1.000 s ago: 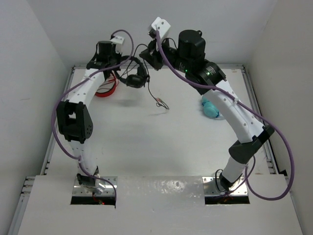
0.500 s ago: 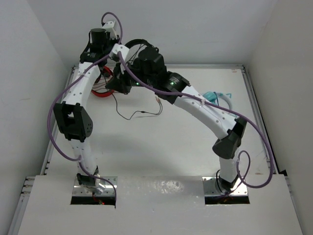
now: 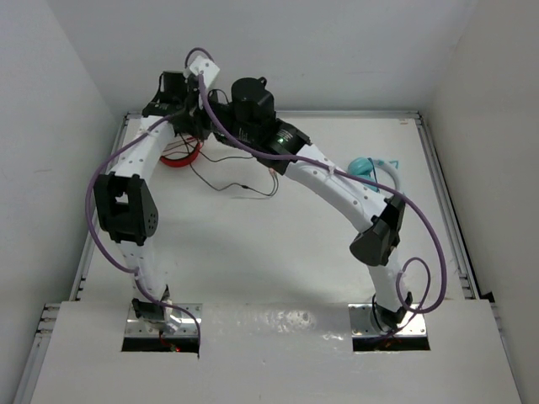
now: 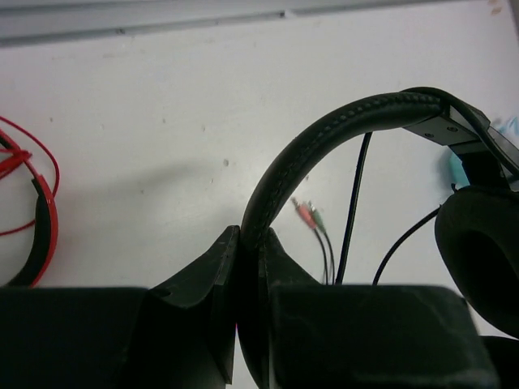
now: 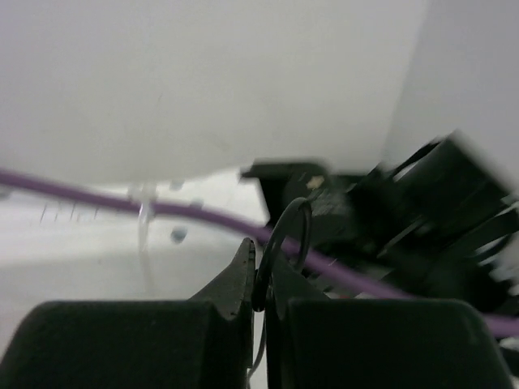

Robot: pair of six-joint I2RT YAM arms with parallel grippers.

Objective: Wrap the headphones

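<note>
**Right arm crossed over, cable pass under way**

Top: in 1 s the right arm (image 3: 337, 181) has swung from far centre to far left and is now tight against the left arm (image 3: 139, 160). The headphones (image 4: 478, 243) sit between the 2 wrists, mostly hidden here. The cable (image 3: 240, 186) tail lies across the worktop (image 3: 278, 252).

Left wrist: the left gripper (image 4: 250, 251) is clamped narrow on the headband (image 4: 324, 134). The plugs (image 4: 308, 215) lie on the worktop below, and the red headphones (image 4: 40, 227) lie well left.

Right wrist: blurred, but the right gripper (image 5: 261, 279) is pinched on a thin cable loop.

Judgement: 1 turn is being laid. The tail is still long, so the wrap is early.
</note>
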